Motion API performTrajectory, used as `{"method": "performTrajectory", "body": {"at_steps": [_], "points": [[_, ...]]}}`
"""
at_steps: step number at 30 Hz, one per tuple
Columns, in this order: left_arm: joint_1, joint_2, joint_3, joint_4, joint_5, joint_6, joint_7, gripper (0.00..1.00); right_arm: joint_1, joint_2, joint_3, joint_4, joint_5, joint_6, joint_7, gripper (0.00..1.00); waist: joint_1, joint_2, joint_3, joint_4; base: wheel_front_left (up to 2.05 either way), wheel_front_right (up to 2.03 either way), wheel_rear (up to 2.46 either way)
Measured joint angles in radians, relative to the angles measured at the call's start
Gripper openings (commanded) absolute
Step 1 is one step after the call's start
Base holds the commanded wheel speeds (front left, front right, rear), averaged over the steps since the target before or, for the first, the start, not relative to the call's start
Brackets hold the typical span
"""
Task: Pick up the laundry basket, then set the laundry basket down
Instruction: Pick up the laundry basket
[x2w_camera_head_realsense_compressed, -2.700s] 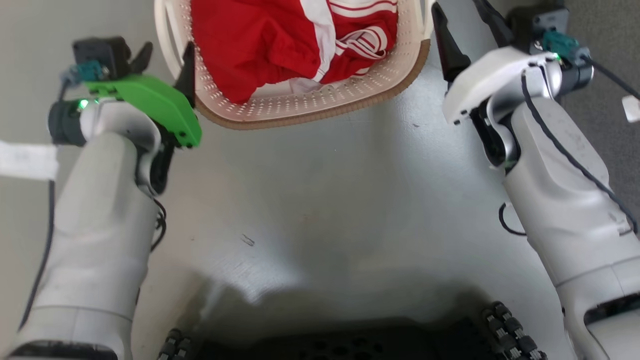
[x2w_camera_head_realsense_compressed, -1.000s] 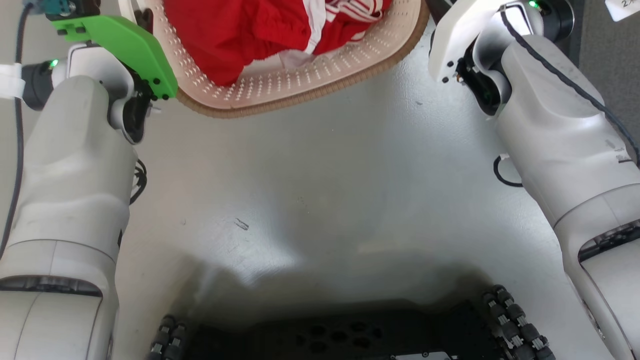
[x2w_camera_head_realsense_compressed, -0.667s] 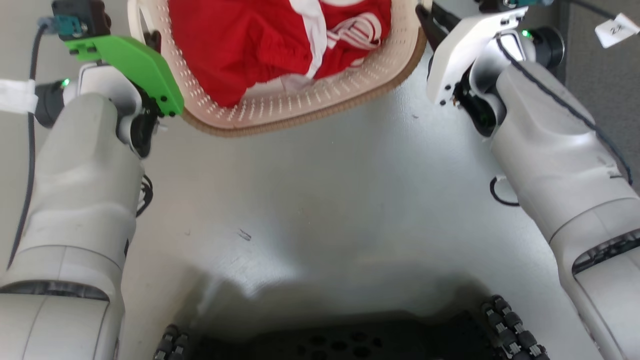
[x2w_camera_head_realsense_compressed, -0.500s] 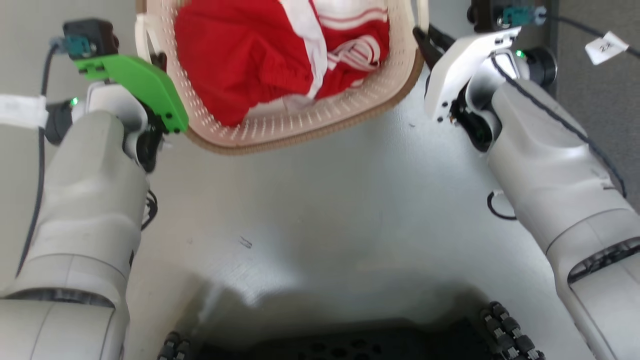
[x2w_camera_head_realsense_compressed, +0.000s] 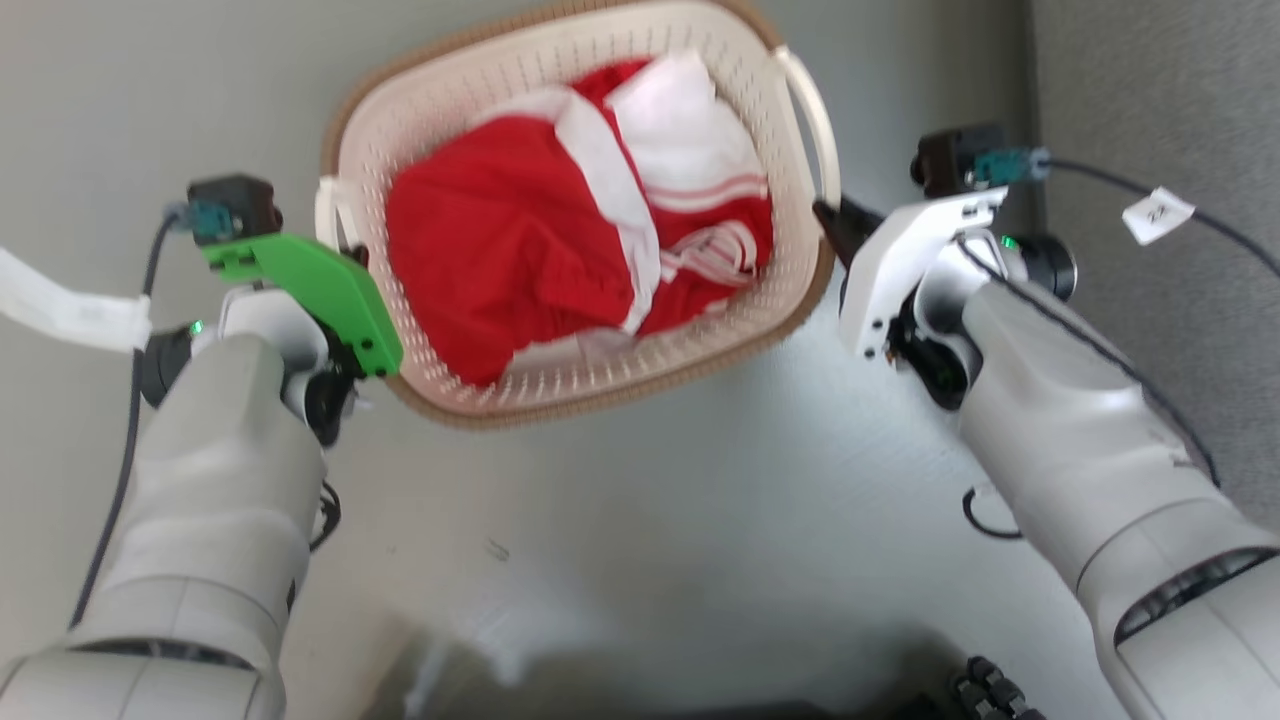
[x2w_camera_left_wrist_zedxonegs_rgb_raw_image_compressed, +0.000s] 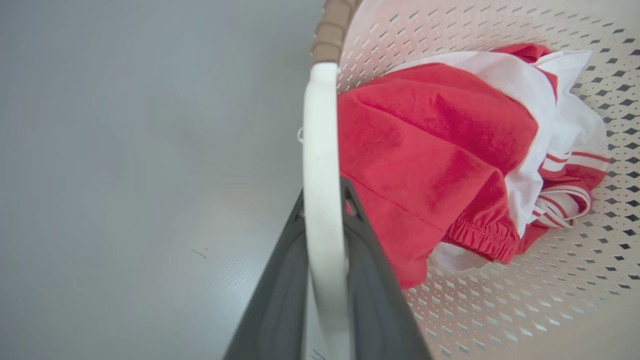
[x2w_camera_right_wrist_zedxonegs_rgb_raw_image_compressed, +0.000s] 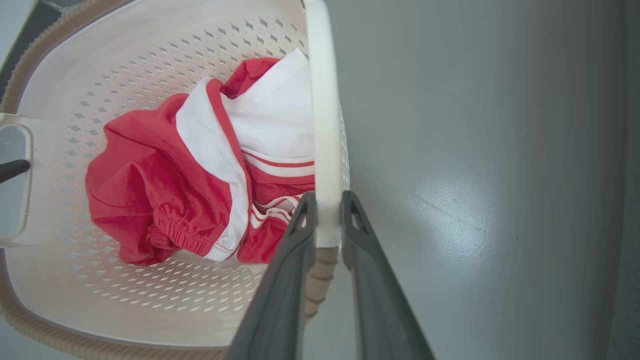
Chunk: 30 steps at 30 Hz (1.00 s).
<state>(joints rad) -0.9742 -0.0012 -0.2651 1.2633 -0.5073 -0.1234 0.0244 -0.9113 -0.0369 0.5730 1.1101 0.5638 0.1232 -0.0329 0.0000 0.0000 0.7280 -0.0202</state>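
One cream perforated laundry basket, brown-rimmed

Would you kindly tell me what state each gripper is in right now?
The left gripper is shut on the laundry basket, at its side handle.
The right gripper is shut on the laundry basket, at the opposite handle.

Smooth grey floor, glare pooling lower centre beside a small dark scuff; a darker, rougher strip runs down the right edge.
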Motion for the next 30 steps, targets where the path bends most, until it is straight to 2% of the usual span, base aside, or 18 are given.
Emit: {"method": "performTrajectory", "body": {"at_steps": [16, 30], "points": [[0.174, -0.016, 0.001, 0.021, -0.044, -0.001, 0.052, 0.00, 0.165, 0.015, 0.034, 0.049, 0.105, 0.009, 0.079, 0.00, -0.0001, 0.0000, -0.204, -0.004, 0.00, 0.00, 0.00], [0.301, -0.017, -0.003, 0.026, -0.091, -0.001, 0.156, 0.00, 0.279, 0.023, 0.064, 0.072, 0.170, 0.016, 0.170, 0.00, -0.0001, 0.0000, -0.399, 0.002, 0.00, 0.00, 0.00]]}}
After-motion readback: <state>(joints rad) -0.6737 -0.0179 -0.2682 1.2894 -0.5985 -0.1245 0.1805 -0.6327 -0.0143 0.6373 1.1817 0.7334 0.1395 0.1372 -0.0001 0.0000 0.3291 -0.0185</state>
